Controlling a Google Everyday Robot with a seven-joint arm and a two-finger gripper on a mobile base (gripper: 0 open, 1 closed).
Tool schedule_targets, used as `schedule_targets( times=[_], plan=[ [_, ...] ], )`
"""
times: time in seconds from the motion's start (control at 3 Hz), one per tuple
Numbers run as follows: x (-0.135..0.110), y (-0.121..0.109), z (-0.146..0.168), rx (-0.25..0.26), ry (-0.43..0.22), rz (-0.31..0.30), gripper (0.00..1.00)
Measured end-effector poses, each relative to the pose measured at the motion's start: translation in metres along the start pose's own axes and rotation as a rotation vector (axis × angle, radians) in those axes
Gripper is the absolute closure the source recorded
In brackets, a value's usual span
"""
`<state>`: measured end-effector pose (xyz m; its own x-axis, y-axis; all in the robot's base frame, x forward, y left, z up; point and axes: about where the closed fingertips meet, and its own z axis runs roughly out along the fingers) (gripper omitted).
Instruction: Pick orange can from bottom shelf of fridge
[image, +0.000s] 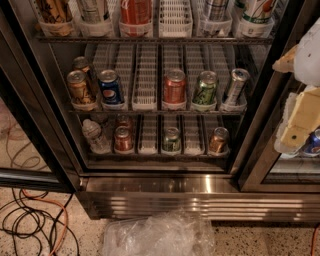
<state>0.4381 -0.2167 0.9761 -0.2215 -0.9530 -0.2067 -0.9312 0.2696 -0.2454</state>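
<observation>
Nearest the camera, the gripper (300, 122) hangs up and to the right of the orange can (218, 140), outside the door frame and well apart from the can. It is wide open.

On the floor, below and left of the orange can, lies a crumpled clear plastic bag (157, 235). Farther left, loops of black and orange cable (35, 220) spread over the speckled floor. Straight below the can runs the ribbed steel base (200, 200) of the fridge (252, 142), its top lip forming the front edge.

The orange can stands upright at the front of the rightmost lane on the bottom shelf (150, 137). Just to its right is the fridge's side wall, so room is tight there. The lane to its left is empty. Beyond that lane stands a green can (171, 139), then another empty lane, a redder can (123, 139) and a water bottle (92, 136). Close above the orange can runs the front edge of the middle rack (150, 112), where a tilted silver can (236, 85) sits almost straight overhead.
</observation>
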Motion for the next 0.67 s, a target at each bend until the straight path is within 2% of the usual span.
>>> schedule_targets(
  times=[0.33,0.67],
  plan=[
    [0.000,0.000,0.000,0.000,0.000,0.000,0.00],
    [0.011,0.009,0.009,0.020,-0.030,0.048,0.00]
  ],
)
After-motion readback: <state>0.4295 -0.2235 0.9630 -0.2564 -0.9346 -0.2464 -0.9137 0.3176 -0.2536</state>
